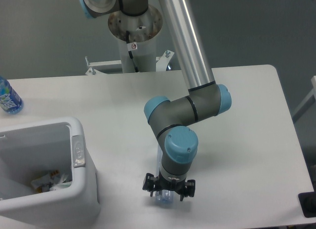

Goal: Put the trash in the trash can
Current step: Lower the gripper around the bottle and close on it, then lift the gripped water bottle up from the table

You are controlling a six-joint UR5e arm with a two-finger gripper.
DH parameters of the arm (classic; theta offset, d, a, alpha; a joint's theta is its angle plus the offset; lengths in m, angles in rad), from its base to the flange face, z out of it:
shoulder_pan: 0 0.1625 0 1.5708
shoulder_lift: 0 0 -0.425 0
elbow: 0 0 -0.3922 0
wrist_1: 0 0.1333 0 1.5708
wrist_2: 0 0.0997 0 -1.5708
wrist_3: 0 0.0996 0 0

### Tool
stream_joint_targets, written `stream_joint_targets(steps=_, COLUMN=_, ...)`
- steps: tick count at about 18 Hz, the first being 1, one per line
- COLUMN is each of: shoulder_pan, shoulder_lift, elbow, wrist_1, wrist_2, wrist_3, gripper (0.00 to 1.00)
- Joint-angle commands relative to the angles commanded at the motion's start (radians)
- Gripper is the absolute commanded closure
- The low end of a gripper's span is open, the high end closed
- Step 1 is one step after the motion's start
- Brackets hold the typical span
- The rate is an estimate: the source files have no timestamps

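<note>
Claw (pixel 169 190) low over the plastic bottle (pixel 163 197), near the front edge of the table (pixel 247 155), wrist pointing straight down. The arm's blue-capped joint (pixel 180 145) blocks most of the bottle; only its lower end shows beneath the black claw body, and a sliver beside the wrist. The jaws stand apart and have not closed on the bottle: the fingertips show on either side of the clear plastic. Trash can (pixel 81 184) sits well apart to the left, at the table's front-left corner, with crumpled paper (pixel 47 181) already lying in its bottom. Risks, as judgement. The bottle is crushed, thin and slick, so a grip taken on a collapsed part may squash further and let it slide out partway to the can. The claw looks placed toward one end rather than the middle, so on lifting the long body may droop or swing. A dangling end could strike the thick rim of the can and knock the bottle free onto the table. Blue-labelled bottle (pixel 8 98) stands at the far left edge, clear of the likely path.
</note>
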Motion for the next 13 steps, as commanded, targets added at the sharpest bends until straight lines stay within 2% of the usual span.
stream_joint_targets(steps=1, shoulder_pan=-0.002, shoulder_lift=0.002, elbow=-0.002, wrist_1=0.000, wrist_2=0.002, wrist_3=0.000, gripper=0.06)
stream_joint_targets(steps=3, shoulder_pan=-0.003, shoulder_lift=0.005, elbow=-0.006, wrist_1=-0.002, wrist_2=0.002, wrist_3=-0.002, gripper=0.30)
stream_joint_targets(steps=4, shoulder_pan=-0.003, shoulder_lift=0.005, elbow=-0.006, wrist_1=-0.002, wrist_2=0.002, wrist_3=-0.002, gripper=0.38)
stream_joint_targets(steps=8, shoulder_pan=-0.003, shoulder_lift=0.014, elbow=-0.006, wrist_1=-0.002, wrist_2=0.000, wrist_3=0.003, gripper=0.45)
stream_joint_targets(steps=13, shoulder_pan=-0.003, shoulder_lift=0.021, elbow=-0.006, wrist_1=-0.003, wrist_2=0.000, wrist_3=0.006, gripper=0.47)
